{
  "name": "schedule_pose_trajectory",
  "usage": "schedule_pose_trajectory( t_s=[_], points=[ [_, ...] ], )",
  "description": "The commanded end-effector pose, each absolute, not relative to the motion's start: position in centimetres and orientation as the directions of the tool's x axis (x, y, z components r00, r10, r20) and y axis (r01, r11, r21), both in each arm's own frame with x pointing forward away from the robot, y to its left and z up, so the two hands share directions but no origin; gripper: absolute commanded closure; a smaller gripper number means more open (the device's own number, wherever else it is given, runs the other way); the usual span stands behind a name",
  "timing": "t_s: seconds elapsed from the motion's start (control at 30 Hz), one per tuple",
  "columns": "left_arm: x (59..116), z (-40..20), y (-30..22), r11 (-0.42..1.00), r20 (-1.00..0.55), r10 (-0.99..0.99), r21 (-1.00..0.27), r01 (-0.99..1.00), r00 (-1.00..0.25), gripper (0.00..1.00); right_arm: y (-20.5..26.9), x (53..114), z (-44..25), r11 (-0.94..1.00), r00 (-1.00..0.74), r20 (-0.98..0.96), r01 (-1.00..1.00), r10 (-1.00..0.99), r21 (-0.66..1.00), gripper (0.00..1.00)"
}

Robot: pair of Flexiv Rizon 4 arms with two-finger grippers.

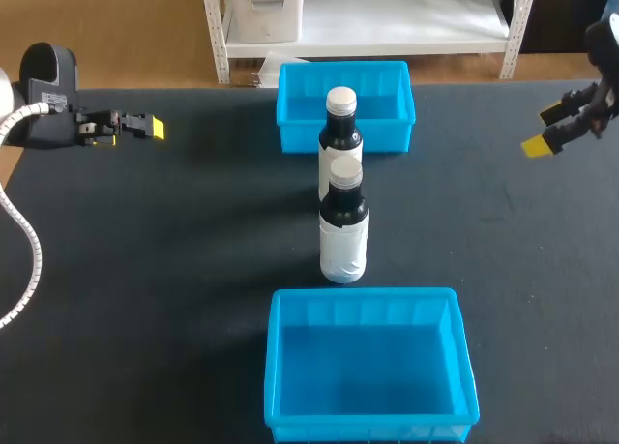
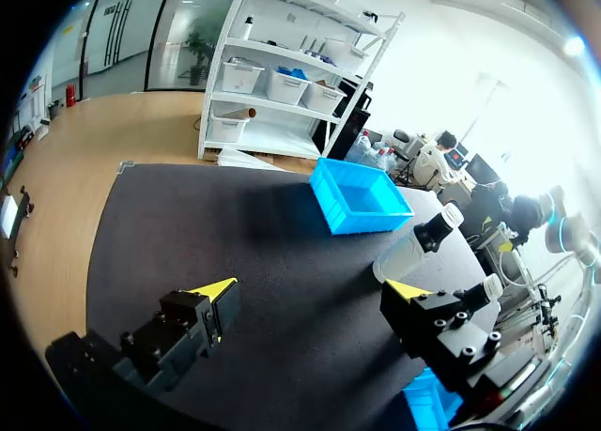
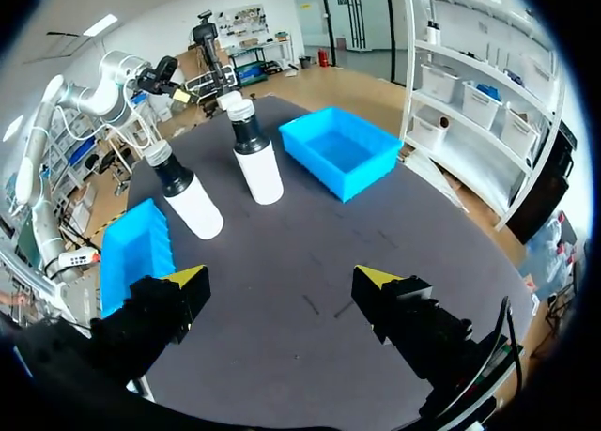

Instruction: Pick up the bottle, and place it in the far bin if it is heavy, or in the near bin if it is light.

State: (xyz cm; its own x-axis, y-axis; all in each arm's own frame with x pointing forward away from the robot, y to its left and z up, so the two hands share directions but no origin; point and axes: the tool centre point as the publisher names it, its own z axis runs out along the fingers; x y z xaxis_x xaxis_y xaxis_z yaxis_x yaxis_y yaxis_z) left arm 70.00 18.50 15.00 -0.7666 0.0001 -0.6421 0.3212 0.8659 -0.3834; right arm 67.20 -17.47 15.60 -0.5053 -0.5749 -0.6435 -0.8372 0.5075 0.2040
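Looking down from the head view: the dark tabletop (image 1: 145,270) fills most of the frame.

Near bin (image 1: 368,367), blue, sits lower centre with nothing in it. Far bin (image 1: 387,96), also blue and smaller in frame, sits upper centre at the tabletop's back edge.

My left arm (image 1: 48,86) comes in at the upper left and my right arm (image 1: 602,72) at the upper right. Both are well apart from the bins and bottles.

There are two bottles, both upright on the tabletop between the bins, in neither one. They line up one behind the other at frame centre. Each has a dark body, a white lower label and a pale cap.
- Near bottle (image 1: 343,226) stands just above the near bin's back rim, not touching it.
- Far bottle (image 1: 340,125) stands just in front of the far bin, its cap overlapping the bin's front wall in this view.
- The right wrist view shows a clear gap between the far bottle (image 3: 255,154) and the near bottle (image 3: 188,196), with the far bin (image 3: 343,154) beside the far one.

Left jaws are spread wide with nothing between them. One yellow fingertip (image 2: 218,290) is over bare tabletop, and the bottles are ahead, beside the other finger. Right jaws are likewise spread and holding nothing, fingertip (image 3: 376,276) over bare tabletop, with the bottles well ahead.
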Motion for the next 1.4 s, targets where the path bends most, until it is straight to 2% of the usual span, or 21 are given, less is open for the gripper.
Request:
schedule_pose_trajectory(
  t_s=[0.03, 0.43, 0.73, 1.4],
  points=[
    [70.0, 15.0, 18.5, 0.866, -0.642, 0.0, -0.383, 0.321, -0.767, 0.0, -17.6, 67.6, 15.5, 0.45, -0.504, -0.645, -0.853, -0.574, 0.266, 0.0],
    [70.0, 15.0, 18.5, 0.866, -0.642, 0.0, -0.383, 0.321, -0.767, 0.0, -14.3, 65.0, 12.9, 0.307, -0.321, -0.769, -0.936, -0.552, 0.17, 0.0],
    [70.0, 15.0, 18.5, 0.866, -0.642, 0.0, -0.383, 0.321, -0.767, 0.0, -9.8, 63.8, 12.2, 0.212, -0.164, -0.82, -0.976, -0.548, 0.053, 0.0],
    [70.0, 15.0, 18.5, 0.866, -0.642, 0.0, -0.383, 0.321, -0.767, 0.0, -0.4, 63.3, 12.0, 0.037, -0.056, -0.904, -0.998, -0.424, 0.045, 0.0]
  ],
)
